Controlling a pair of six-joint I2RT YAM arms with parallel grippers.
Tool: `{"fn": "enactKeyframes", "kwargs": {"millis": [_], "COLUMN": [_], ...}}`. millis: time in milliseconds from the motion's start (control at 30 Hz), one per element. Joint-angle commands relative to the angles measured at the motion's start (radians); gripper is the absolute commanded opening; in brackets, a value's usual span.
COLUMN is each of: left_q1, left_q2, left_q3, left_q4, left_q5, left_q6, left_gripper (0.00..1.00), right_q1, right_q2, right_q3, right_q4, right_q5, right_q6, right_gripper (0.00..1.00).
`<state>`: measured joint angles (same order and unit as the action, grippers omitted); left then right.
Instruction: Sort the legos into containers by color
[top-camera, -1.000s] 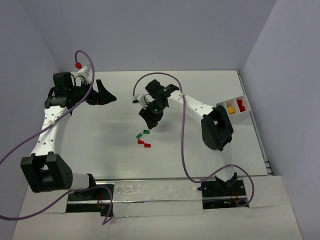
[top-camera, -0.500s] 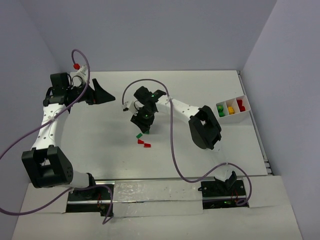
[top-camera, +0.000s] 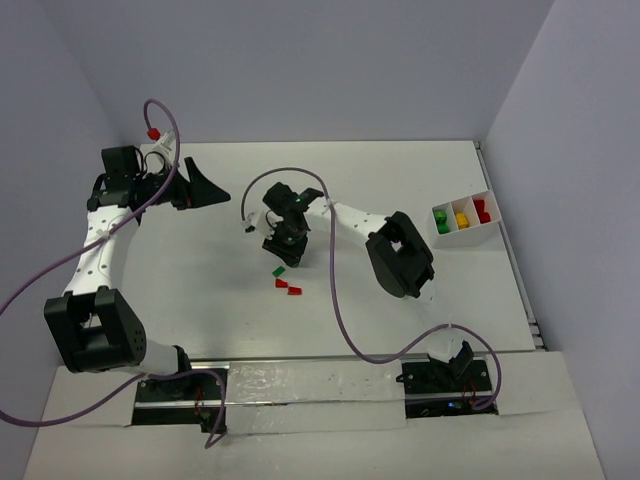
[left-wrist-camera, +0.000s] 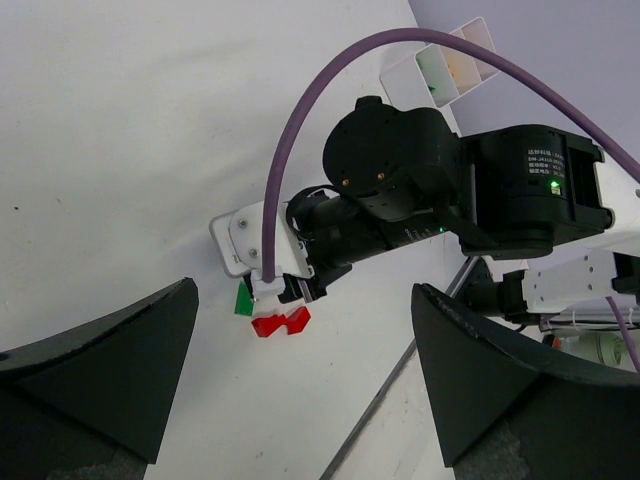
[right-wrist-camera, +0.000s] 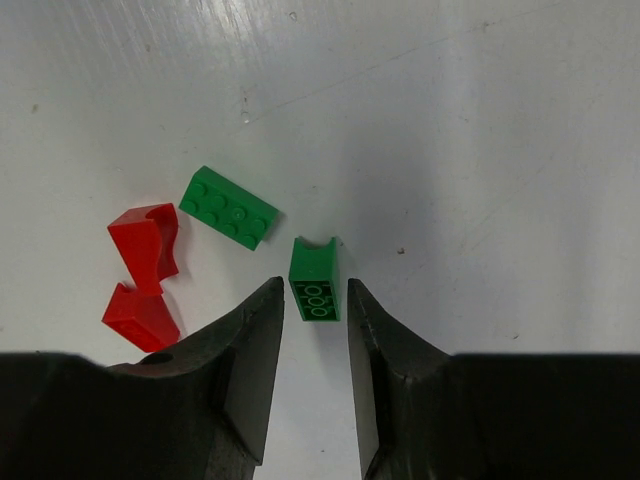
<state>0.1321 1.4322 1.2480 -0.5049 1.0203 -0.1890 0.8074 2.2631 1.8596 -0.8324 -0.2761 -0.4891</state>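
Note:
Four loose legos lie mid-table: an upright green brick (right-wrist-camera: 315, 280), a flat green brick (right-wrist-camera: 229, 207) and two red bricks (right-wrist-camera: 147, 243) (right-wrist-camera: 140, 316). My right gripper (right-wrist-camera: 314, 290) is open, low over the table, one fingertip on each side of the upright green brick with a small gap on both sides. In the top view the right gripper (top-camera: 285, 250) hides that brick; the flat green brick (top-camera: 279, 270) and the red bricks (top-camera: 289, 287) show below it. My left gripper (top-camera: 215, 190) is open and empty at the far left. The white tray (top-camera: 466, 233) holds green, yellow and red legos.
Purple cables loop off both arms, one with a small red cap (top-camera: 152, 131) at the back left. The right arm's elbow (top-camera: 400, 260) stands between the bricks and the tray. The left wrist view shows the red bricks (left-wrist-camera: 281, 321) and the tray (left-wrist-camera: 450, 70).
My right gripper has moved left and toward the near side, down over the upright green brick. The left arm turned slightly early on, then stayed still.

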Motion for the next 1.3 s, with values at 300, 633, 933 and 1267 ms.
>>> {"fn": "enactKeyframes", "kwargs": {"millis": [300,633,933,1267], "left_q1": [0.015,0.017,-0.055,-0.176], "left_q2": [-0.006,-0.012,-0.073,-0.082], "left_q3": [0.036,0.059,0.027,0.031], "left_q4": [-0.002,-0.032,-0.024,0.034], "left_q5": [-0.022,-0.073,-0.389,-0.681], "left_q6": [0.051,0.073,0.113,0.04], "left_gripper": [0.97,0.97,0.99,0.99], "right_q1": [0.007,-0.037,-0.539,-0.991], "right_q2": [-0.003,-0.248,-0.689,-0.719], "right_q3": [-0.029,-0.161,-0.33,-0.279], "right_q4": [0.051,0.056,-0.129,-0.27], "right_q5": [0.004,-0.016,-0.049,-0.001], "right_q6": [-0.009,0.032,-0.003,-0.165], "right_gripper": [0.38,0.04,0.01,0.01]}}
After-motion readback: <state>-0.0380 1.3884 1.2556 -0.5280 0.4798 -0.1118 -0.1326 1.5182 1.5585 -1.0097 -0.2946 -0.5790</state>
